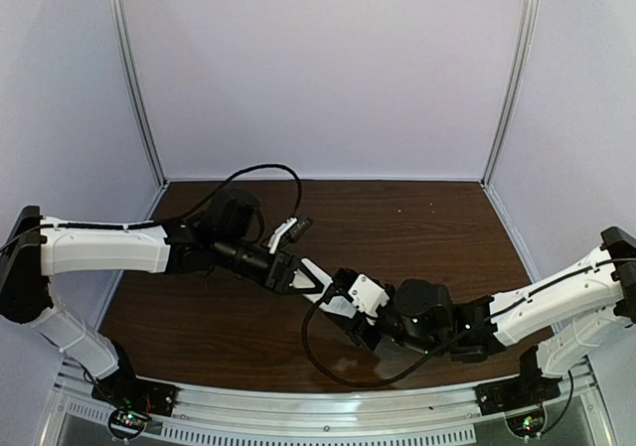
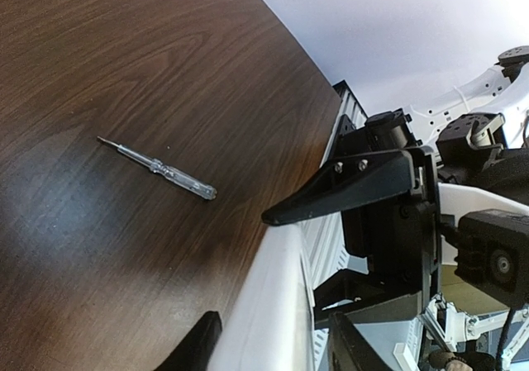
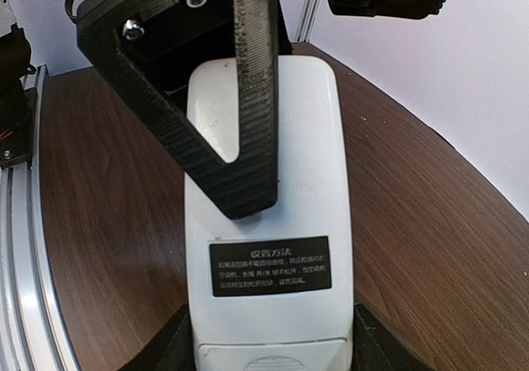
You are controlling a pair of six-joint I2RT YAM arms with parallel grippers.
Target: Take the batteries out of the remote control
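The white remote control [image 3: 269, 230] is held above the brown table, its back up, with a black label [image 3: 270, 265] and a closed ridged battery cover [image 3: 273, 356] at its near end. My right gripper [image 3: 269, 346] is shut on its two long sides at that end. My left gripper [image 2: 273, 338] is shut on the other end, one black finger [image 3: 240, 140] lying flat on the remote's back. In the top view the remote [image 1: 316, 272] bridges my left gripper [image 1: 303, 272] and my right gripper [image 1: 343, 295] mid-table. The batteries are hidden.
A thin clear-handled screwdriver [image 2: 157, 167] lies on the table [image 1: 417, 227] below the left wrist. The aluminium rail [image 1: 318, 406] runs along the near edge. Pale walls close the back and both sides.
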